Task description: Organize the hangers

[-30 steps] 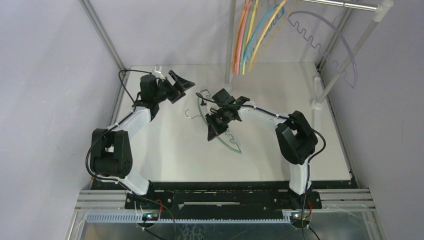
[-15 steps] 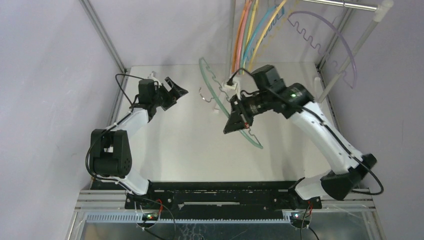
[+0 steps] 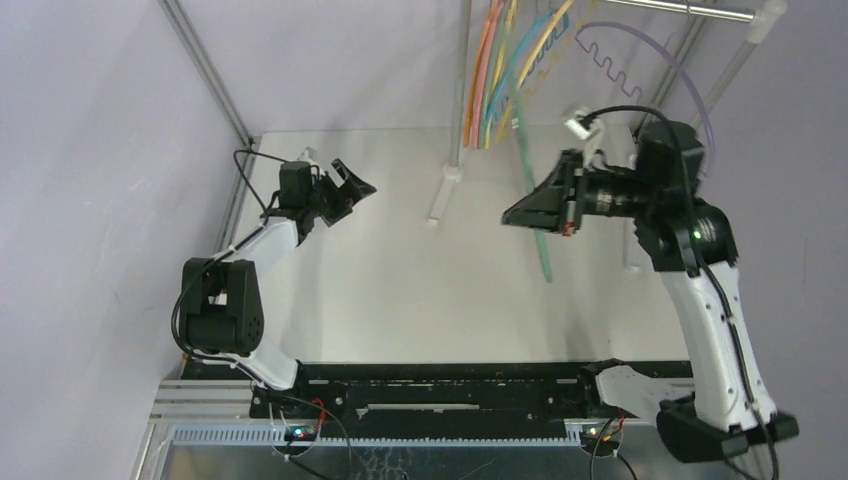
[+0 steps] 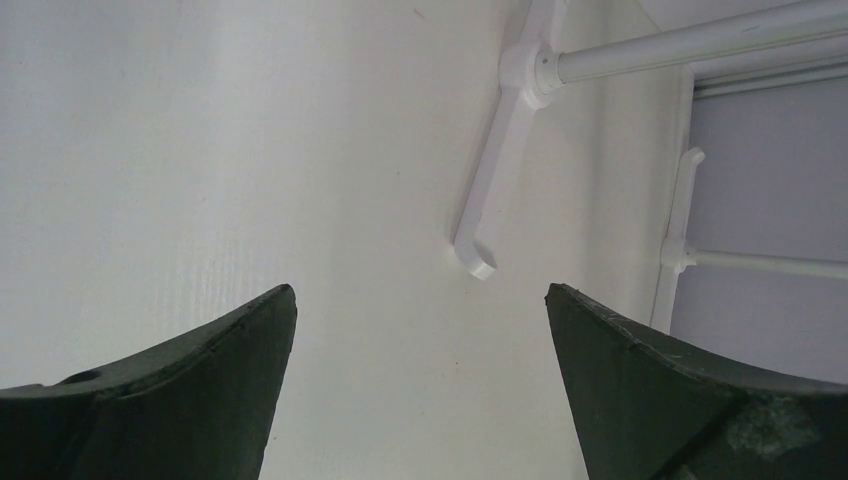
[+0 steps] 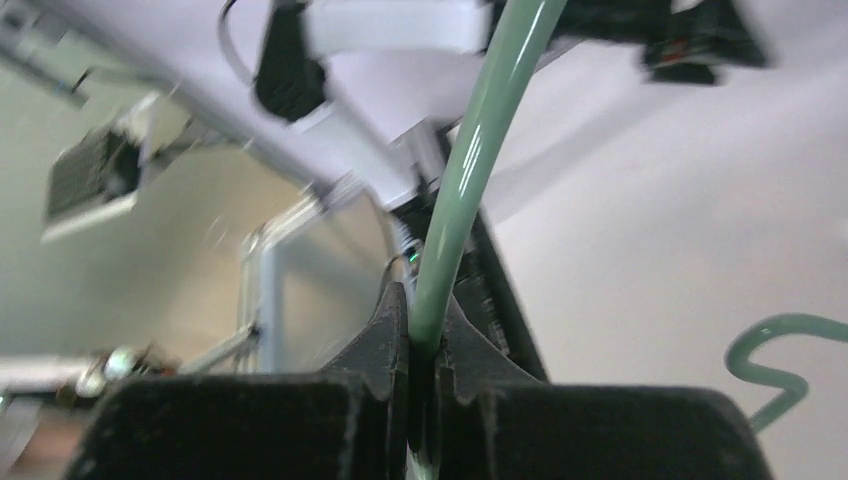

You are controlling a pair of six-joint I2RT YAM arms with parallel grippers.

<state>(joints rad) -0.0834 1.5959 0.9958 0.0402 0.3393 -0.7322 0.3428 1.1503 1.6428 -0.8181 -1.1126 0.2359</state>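
Top external: right tool (image 3: 522, 212) clamps green hanger (image 3: 545, 262), lengthwise up-down the view.

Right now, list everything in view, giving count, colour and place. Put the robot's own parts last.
Green hanger: one, pale green, held in the air by the right tool, near the rack.
Hung hangers: several, exact count unclear; orange, pink, yellow, teal; bunched on the rack at the top.
Purple hanger: one, pale purple, right of the bunch.
Rack: one, white and metal, on the table's far side.
Table: one, white, under both arms.
Left tool: one, black, open and empty, over the table's far left.
Right tool: one, black, shut on the green hanger.
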